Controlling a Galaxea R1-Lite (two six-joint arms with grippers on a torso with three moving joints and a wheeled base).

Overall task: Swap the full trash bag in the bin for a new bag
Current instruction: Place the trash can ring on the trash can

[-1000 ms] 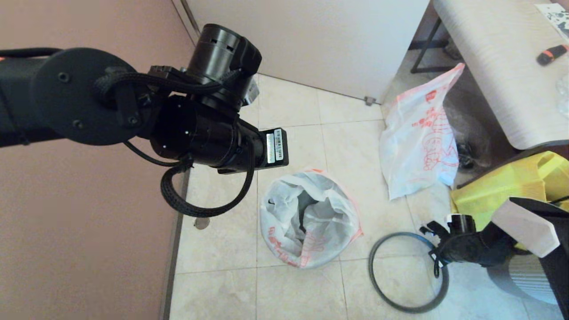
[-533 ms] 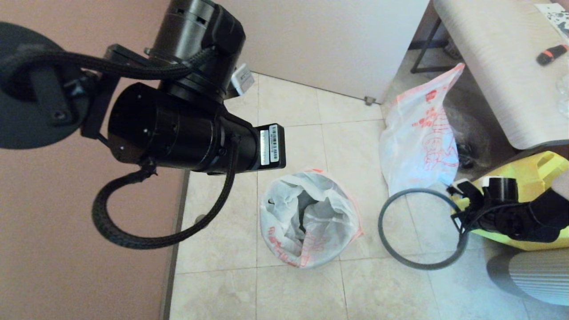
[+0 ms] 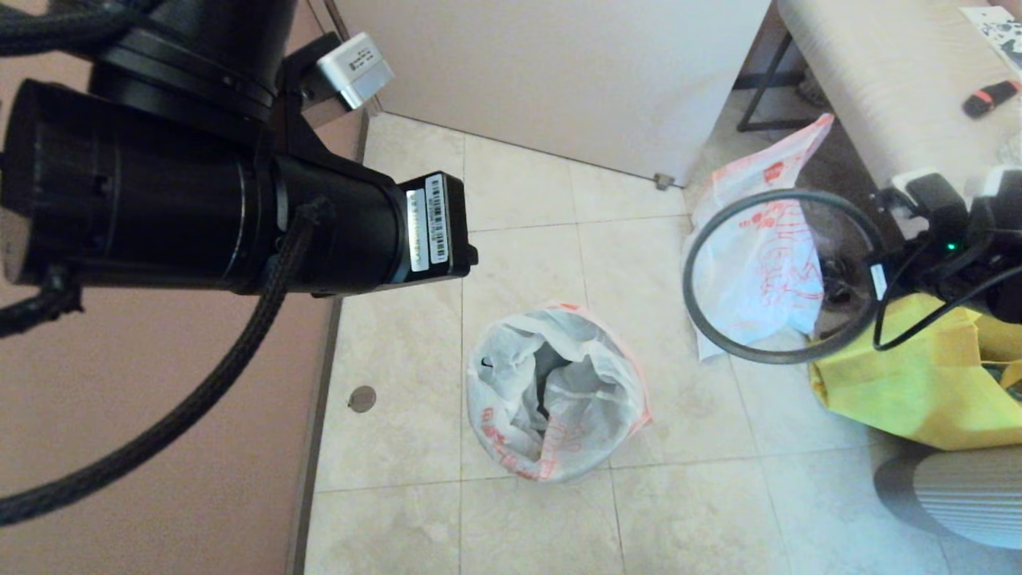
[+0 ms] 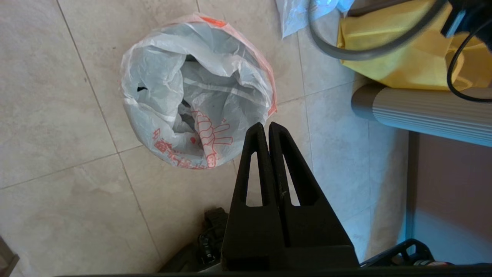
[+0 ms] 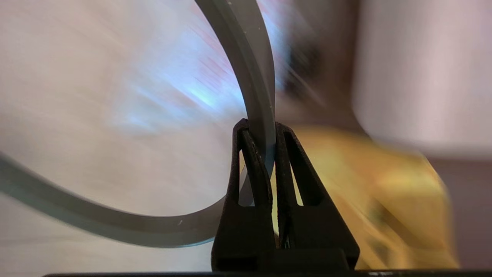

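The new bag point(image 3: 555, 395), white with red-orange print, lines the bin and folds over its edge; it also shows in the left wrist view point(image 4: 196, 92). Of the black bin only a dark sliver point(image 3: 546, 393) shows inside. My right gripper point(image 3: 885, 263) point(image 5: 259, 129) is shut on the dark grey hoop point(image 3: 687, 275) point(image 5: 257, 77) and holds it in the air, right of the bin. Behind the hoop, the full trash bag point(image 3: 750, 239) leans by the table. My left gripper point(image 4: 268, 125) is shut and empty, high above the floor near the bin.
A big yellow bag point(image 3: 902, 375) lies on the floor under my right arm. A pale table point(image 3: 902, 104) stands at the back right. A grey ribbed object point(image 3: 950, 495) sits at the near right. A pink wall point(image 3: 160, 439) runs along the left.
My right gripper has lifted the hoop off the floor, up and back toward the table. The left arm has risen and swung left. The bin and bags have not moved.
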